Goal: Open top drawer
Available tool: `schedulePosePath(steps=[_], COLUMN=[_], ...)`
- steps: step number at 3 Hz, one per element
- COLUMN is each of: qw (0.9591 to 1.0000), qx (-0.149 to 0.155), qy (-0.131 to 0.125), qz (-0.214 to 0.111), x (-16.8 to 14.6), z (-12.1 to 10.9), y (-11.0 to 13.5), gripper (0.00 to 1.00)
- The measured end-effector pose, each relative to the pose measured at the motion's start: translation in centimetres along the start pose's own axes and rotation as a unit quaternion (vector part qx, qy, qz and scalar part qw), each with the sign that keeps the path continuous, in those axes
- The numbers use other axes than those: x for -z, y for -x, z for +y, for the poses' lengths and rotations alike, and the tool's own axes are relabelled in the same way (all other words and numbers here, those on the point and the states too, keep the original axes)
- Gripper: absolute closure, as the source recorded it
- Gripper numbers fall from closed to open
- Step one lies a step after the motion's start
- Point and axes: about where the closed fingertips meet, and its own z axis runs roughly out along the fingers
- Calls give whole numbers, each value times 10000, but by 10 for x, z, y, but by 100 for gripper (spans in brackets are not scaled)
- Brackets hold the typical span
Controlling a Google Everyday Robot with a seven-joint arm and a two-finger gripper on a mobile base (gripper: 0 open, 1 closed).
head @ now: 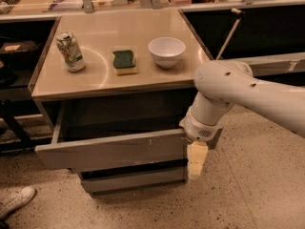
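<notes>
The top drawer (114, 149) is the wide grey handle-less front under the counter, with small whitish scratches right of centre. It stands pulled well out, and the dark inside of its box shows behind the front. My gripper (197, 160) hangs down from the white arm (248, 92) at the right end of the drawer front, against its right edge. Its yellowish tip reaches below the drawer front's lower edge.
A narrower grey drawer front (133, 180) sits below, slightly out. On the beige counter (95, 78) stand a drink can (70, 51), a green-and-yellow sponge (124, 62) and a white bowl (167, 51). A white shoe (16, 202) is on the speckled floor at lower left.
</notes>
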Motion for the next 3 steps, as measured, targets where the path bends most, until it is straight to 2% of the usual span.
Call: schedulePosePath(steps=[1, 3], qw=[9999, 9994], qx=[-40, 36], qy=[144, 343], qz=[-5, 58], x=[-10, -26], z=[8, 14], y=[-8, -8], gripper=[0, 0])
